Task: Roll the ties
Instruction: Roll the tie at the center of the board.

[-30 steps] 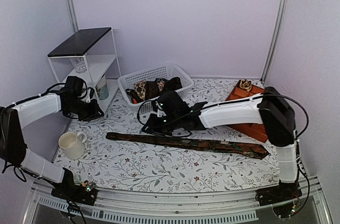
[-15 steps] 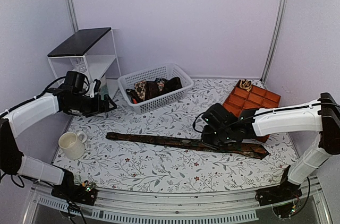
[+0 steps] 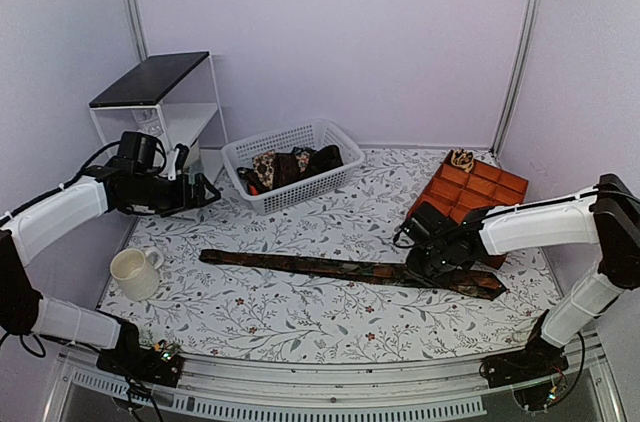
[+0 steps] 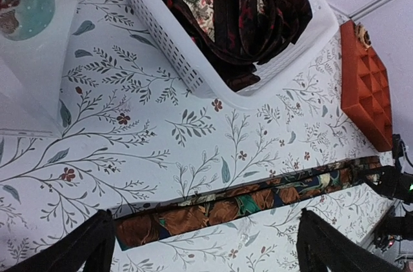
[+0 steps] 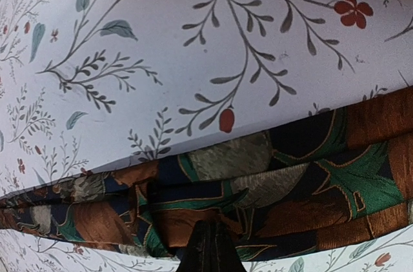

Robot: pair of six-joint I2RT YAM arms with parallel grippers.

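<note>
My right arm has swung from the middle of the bench out toward 4 o'clock. My left arm has risen a little, and its fingers have spread.

The right tool (image 5: 210,246) is clenched on the long flat necktie in a rust, green and navy leaf print (image 3: 340,269), about a quarter of the way in from its wide end. The woven cloth puckers into soft folds at the black fingertips. The necktie lies stretched out on the white floral-print bench (image 3: 300,317), its narrow end at 9 o'clock and its wide pointed end at 4 o'clock. The fabric has a slight ribbed sheen and thin gold outlines around the leaves.

The left tool (image 4: 206,252) is released and holds nothing. It hangs above the narrow end, with its dark fingers wide apart.

At 12 o'clock the white plastic lattice basket (image 3: 290,198) holds a loose heap of dark patterned ties (image 4: 258,8), with a tan spotted tie (image 3: 265,167) among them. At 2 o'clock the orange tray of square compartments (image 3: 480,187) sits just beyond the right tool. A cream ceramic mug (image 3: 133,272) stands at 8 o'clock.
</note>
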